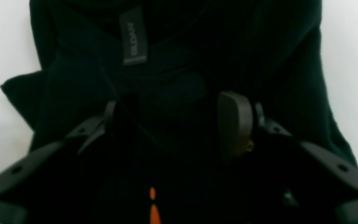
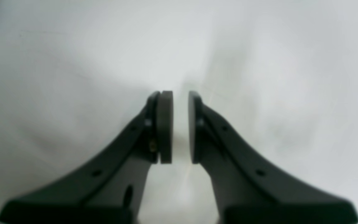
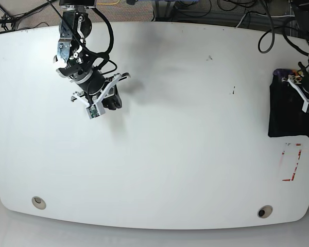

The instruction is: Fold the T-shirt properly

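The black T-shirt (image 3: pixel 286 113) lies folded into a small rectangle at the table's right edge. In the left wrist view the T-shirt (image 1: pixel 259 46) fills most of the frame, with its grey neck label (image 1: pixel 134 35) at the top. My left gripper (image 1: pixel 172 121) is right over it with jaws wide apart, and fabric lies between them. It shows in the base view (image 3: pixel 305 95) over the shirt's upper right part. My right gripper (image 2: pixel 180 124) hangs empty above bare table, its pads a narrow gap apart. In the base view it is at the far left (image 3: pixel 113 100).
The white table (image 3: pixel 185 128) spans the base view. A red-outlined marking (image 3: pixel 292 162) lies just below the shirt. Two round holes (image 3: pixel 38 202) (image 3: pixel 263 211) sit near the front edge. Cables run along the back edge (image 3: pixel 247 15).
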